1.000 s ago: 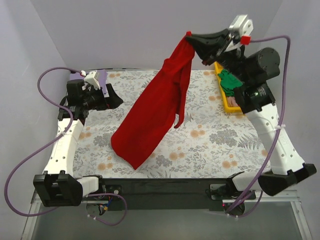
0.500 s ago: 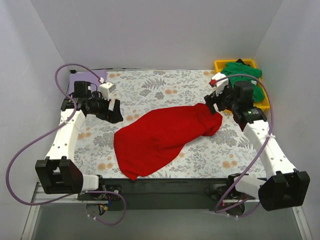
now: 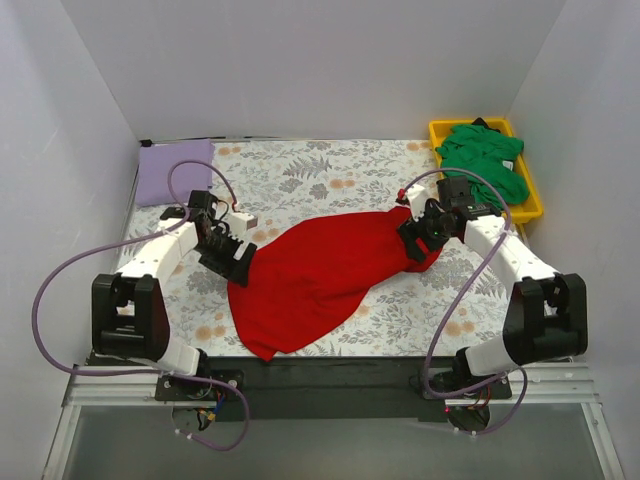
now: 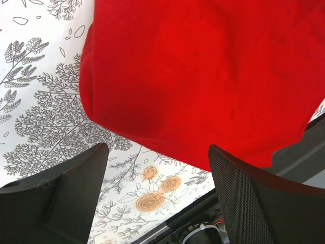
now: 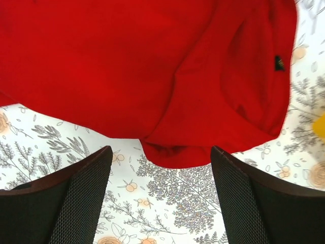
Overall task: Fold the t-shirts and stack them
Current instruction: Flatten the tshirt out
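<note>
At mid-bench (image 3: pixel 330 175), the red t-shirt (image 3: pixel 330 270) lies in a slanted, rumpled heap, not yet folded. The left pincer (image 3: pixel 236 260) sits at the shirt's left edge with its jaws spread and empty. The right pincer (image 3: pixel 416 240) sits at the bunched right end, also spread and holding nothing. The lavender t-shirt (image 3: pixel 175 158) lies at the far-left corner. The green t-shirt (image 3: pixel 485 160) is in the yellow tray (image 3: pixel 440 128).

Judgement: the step in hand is flattening the red shirt. Each pincer should take a single cloth layer at opposite ends. They should then draw apart low over the bench until the wrinkles clear, before any fold. Pinching doubled layers would lock the creases in.
</note>
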Controlling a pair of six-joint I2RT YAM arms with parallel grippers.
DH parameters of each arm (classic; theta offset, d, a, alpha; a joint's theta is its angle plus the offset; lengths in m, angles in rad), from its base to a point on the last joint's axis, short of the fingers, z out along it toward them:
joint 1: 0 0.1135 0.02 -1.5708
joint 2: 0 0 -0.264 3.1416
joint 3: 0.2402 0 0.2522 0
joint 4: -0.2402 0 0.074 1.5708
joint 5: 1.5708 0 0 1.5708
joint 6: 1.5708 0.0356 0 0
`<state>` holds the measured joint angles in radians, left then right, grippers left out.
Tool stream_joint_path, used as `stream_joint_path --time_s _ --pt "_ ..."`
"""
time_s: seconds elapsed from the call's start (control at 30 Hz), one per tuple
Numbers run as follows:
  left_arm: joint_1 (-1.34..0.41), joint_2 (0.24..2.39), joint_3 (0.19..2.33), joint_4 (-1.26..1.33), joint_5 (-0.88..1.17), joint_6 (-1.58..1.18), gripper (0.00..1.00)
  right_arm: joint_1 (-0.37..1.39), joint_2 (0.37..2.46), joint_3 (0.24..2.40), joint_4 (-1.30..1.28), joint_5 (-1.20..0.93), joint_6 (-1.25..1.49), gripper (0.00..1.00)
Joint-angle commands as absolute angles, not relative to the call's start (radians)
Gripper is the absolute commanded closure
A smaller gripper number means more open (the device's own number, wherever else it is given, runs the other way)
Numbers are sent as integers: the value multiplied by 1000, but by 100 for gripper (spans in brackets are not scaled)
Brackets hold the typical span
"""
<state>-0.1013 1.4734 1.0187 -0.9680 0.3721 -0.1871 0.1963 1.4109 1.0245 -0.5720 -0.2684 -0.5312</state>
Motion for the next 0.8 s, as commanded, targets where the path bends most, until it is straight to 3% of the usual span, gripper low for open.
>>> stream_joint_path --time_s 0.0,0.1,0.4,0.43,0.53,0.57,0.67,0.77 --pt "-106 1477 1066 -954 366 -187 21 187 1462 1087 -606 -241 -554 17" --pt "-127 1463 1049 -994 387 -161 21 186 1503 1101 -609 -213 -571 18" --pt "-265 1428 868 -881 185 -199 23 175 1675 1126 -653 -134 -592 21" --pt "-273 1440 862 -846 160 -207 27 172 1689 1123 -652 -132 -597 22" --pt "-275 1515 867 -760 48 -221 54 169 1735 1143 -655 -169 -594 27" --pt "-272 1538 871 -738 22 -215 71 169 1741 1163 -658 -184 -591 30" --pt "-197 1661 967 -696 15 -212 98 170 1770 1222 -679 -230 -571 35" --pt "-111 1814 1144 -721 78 -204 100 170 1805 1276 -692 -241 -561 40"
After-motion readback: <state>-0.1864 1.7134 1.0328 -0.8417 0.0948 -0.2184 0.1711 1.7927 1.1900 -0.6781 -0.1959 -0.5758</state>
